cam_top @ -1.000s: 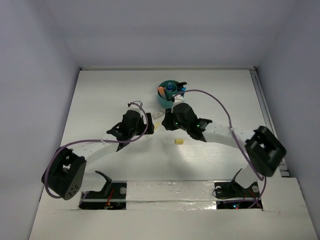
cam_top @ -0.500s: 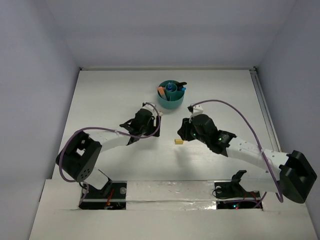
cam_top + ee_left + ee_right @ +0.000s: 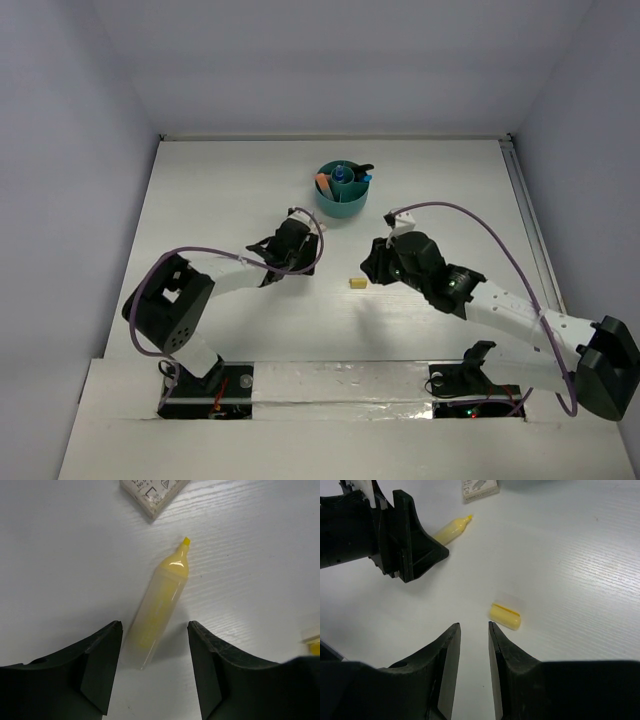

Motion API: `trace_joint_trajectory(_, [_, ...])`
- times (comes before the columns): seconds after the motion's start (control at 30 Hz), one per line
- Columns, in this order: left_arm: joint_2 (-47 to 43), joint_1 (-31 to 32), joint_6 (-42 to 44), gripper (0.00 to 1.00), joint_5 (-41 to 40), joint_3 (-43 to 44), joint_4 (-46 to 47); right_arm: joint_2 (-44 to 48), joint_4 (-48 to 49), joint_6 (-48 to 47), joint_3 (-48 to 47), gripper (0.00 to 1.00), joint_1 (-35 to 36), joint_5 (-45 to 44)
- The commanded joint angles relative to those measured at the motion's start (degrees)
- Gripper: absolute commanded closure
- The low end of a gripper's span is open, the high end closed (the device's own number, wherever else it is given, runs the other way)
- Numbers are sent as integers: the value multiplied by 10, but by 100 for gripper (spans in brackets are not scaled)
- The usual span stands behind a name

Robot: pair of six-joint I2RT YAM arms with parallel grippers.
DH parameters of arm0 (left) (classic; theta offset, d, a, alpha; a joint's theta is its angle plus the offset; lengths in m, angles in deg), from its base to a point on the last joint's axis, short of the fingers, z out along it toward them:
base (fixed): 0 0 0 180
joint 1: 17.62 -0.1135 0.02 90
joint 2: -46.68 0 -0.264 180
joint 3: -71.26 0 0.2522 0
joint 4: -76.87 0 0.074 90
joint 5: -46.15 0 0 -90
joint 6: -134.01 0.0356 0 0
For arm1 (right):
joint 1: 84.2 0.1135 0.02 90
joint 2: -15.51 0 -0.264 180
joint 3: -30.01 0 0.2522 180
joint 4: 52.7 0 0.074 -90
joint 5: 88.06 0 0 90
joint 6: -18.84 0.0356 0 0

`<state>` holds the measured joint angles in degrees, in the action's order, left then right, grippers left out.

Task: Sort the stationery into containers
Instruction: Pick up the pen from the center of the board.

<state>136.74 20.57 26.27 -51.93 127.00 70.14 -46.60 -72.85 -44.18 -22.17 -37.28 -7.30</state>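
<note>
A yellow highlighter (image 3: 160, 605) lies uncapped on the white table, its tip pointing away. Its rear end sits between the fingers of my left gripper (image 3: 154, 642), which is open, with space on both sides. Its loose yellow cap (image 3: 505, 616) lies just ahead and to the right of my right gripper (image 3: 474, 630), whose jaws stand narrowly apart with nothing between them. The teal container (image 3: 342, 205) stands at the back and holds several pens. From above, the left gripper (image 3: 303, 248) hides the highlighter, and the right gripper (image 3: 370, 268) is beside the cap (image 3: 357, 283).
A white eraser (image 3: 152, 495) lies just beyond the highlighter's tip. The left gripper's black body (image 3: 400, 540) is close to the right gripper's left side. Both arms' purple cables loop over the table.
The left gripper has moved right over the highlighter, and its jaws have narrowed. The right arm has pulled back from the teal container to the yellow cap.
</note>
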Motion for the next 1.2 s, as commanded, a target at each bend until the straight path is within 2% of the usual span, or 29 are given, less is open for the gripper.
trace_joint_trajectory(0.0, [17,8,8,48,-4,27,-5,13,-6,-4,8,65,-2,1])
trace_joint_trajectory(0.17, [30,8,12,51,-5,33,-7,7,0,0,13,65,-2,6])
trace_joint_trajectory(0.23, [37,8,13,63,-6,35,-8,3,0,1,13,65,-2,6])
trace_joint_trajectory(0.3, [44,14,12,70,-10,34,-9,1,-2,0,11,65,-2,4])
trace_joint_trajectory(0.33, [45,19,12,78,-12,32,-9,2,-5,-2,11,65,-2,4])
trace_joint_trajectory(0.47, [42,30,12,93,-20,23,-14,8,-13,-12,5,65,-7,-3])
trace_joint_trajectory(0.7, [-7,36,1,100,1,4,-8,-23,-47,-38,-20,64,-7,31])
trace_joint_trajectory(0.87, [-74,36,-6,100,26,-8,10,-35,-75,-31,-30,55,-7,35])
trace_joint_trajectory(1.03, [-148,36,-28,100,76,-30,57,-58,-78,-25,-21,52,-12,117])
trace_joint_trajectory(1.1, [-172,36,-37,100,106,-46,92,-86,-71,-20,-18,60,-12,129])
trace_joint_trajectory(1.13, [-178,36,-46,100,114,-51,103,-95,-69,-18,-14,68,-12,128])
trace_joint_trajectory(1.17, [-184,36,-49,100,121,-63,123,-108,-64,-13,-12,83,-12,126])
